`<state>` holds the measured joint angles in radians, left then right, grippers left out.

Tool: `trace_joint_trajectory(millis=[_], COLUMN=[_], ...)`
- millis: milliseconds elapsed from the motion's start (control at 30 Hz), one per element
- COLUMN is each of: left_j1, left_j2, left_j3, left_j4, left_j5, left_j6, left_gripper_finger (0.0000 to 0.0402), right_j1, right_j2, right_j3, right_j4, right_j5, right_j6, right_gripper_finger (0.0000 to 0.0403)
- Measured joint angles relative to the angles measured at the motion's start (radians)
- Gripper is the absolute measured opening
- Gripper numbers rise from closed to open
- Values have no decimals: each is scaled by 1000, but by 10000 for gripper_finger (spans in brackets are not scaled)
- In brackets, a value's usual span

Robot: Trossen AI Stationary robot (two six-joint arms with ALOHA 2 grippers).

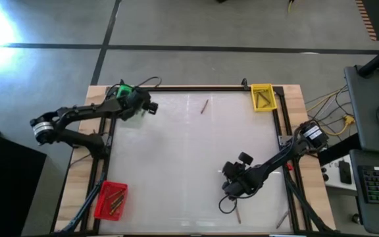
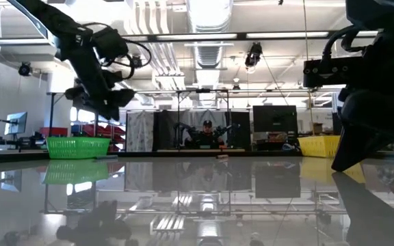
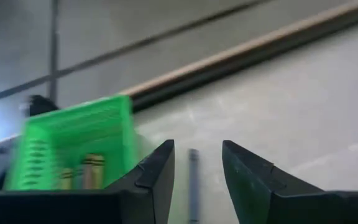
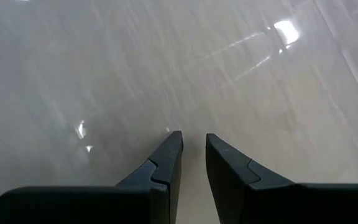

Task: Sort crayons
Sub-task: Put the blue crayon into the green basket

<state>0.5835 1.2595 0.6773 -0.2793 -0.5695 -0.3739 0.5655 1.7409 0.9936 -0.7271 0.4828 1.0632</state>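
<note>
My left gripper (image 1: pixel 151 106) hangs open beside the green bin (image 1: pixel 127 99) at the table's far left. In the left wrist view a thin grey-blue crayon (image 3: pixel 193 177) shows in the gap between its fingers, touching neither; it seems to lie on the table beside the bin (image 3: pixel 73 149), which holds olive crayons (image 3: pixel 92 169). My right gripper (image 4: pixel 194 138) is slightly open and empty over bare table at the near right (image 1: pixel 232 183). Loose crayons lie on the table at the far middle (image 1: pixel 203 106) and near the front edge (image 1: pixel 237 212), (image 1: pixel 281 220).
A yellow bin (image 1: pixel 262 97) with crayons stands at the far right corner, and a red bin (image 1: pixel 112 199) with crayons at the near left corner. A dark frame (image 1: pixel 196 87) borders the white table. Cables run along the right side.
</note>
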Motion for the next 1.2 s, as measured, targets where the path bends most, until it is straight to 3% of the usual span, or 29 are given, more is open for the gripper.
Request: trace_joint_trajectory(millis=[533, 867, 1033, 1200], left_j1=[24, 42, 44, 43], left_j2=[323, 434, 469, 495], left_j3=[57, 141, 148, 145], left_j4=[7, -41, -37, -34], left_j5=[33, 39, 114, 125], left_j6=[42, 51, 97, 102], left_gripper_finger=[119, 119, 117, 89], right_j1=[6, 6, 6, 6], right_j2=[0, 0, 0, 0], right_j3=[0, 0, 0, 0], right_j4=[1, 1, 1, 1], right_j5=[11, 14, 14, 14], right_j6=[-1, 1, 1, 3], right_gripper_finger=[68, 68, 68, 68])
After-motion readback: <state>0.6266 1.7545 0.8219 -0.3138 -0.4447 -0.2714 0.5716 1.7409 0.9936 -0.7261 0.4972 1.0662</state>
